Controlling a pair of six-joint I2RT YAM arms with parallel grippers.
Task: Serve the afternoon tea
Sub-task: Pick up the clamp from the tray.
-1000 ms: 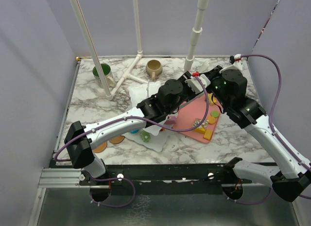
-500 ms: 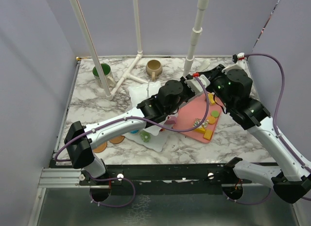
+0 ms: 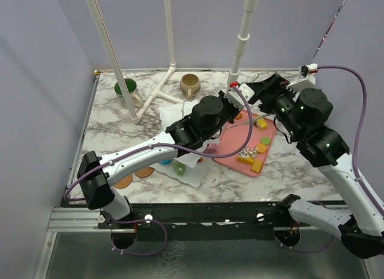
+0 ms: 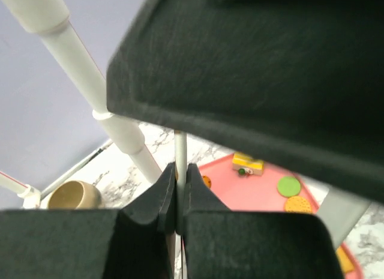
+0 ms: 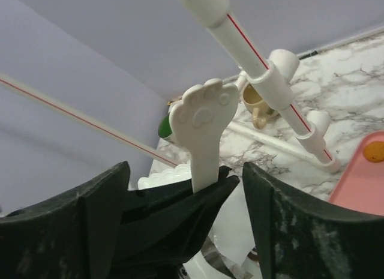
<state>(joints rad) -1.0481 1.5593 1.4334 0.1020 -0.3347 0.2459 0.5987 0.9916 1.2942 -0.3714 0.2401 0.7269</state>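
My left gripper [image 4: 180, 189] is shut on a thin grey blade of the tongs [image 4: 180, 153], above the pink tray's far left edge [image 3: 231, 111]. The tongs' white paw-shaped tip [image 5: 207, 120] sticks up from the left fingers, between my right gripper's wide-open jaws [image 5: 186, 195], which touch nothing. The right gripper [image 3: 251, 90] hangs just beyond the left one. Toy pastries [image 3: 247, 154] lie on the pink tray [image 3: 240, 138]. White wavy plates [image 3: 171, 114] sit under the left arm. The green-lined mug [image 3: 126, 87] and tan mug [image 3: 191, 83] stand at the back.
White pipe posts [image 3: 240, 45] rise from a pipe frame [image 3: 157, 94] at the back. Round orange pastries [image 3: 123, 182] lie near the front left. A green pastry [image 3: 179, 168] rests on a white plate [image 3: 195, 176].
My right gripper opened and drew back to the right and up, away from the tongs. My left gripper closed on the tongs and stayed in about the same place.
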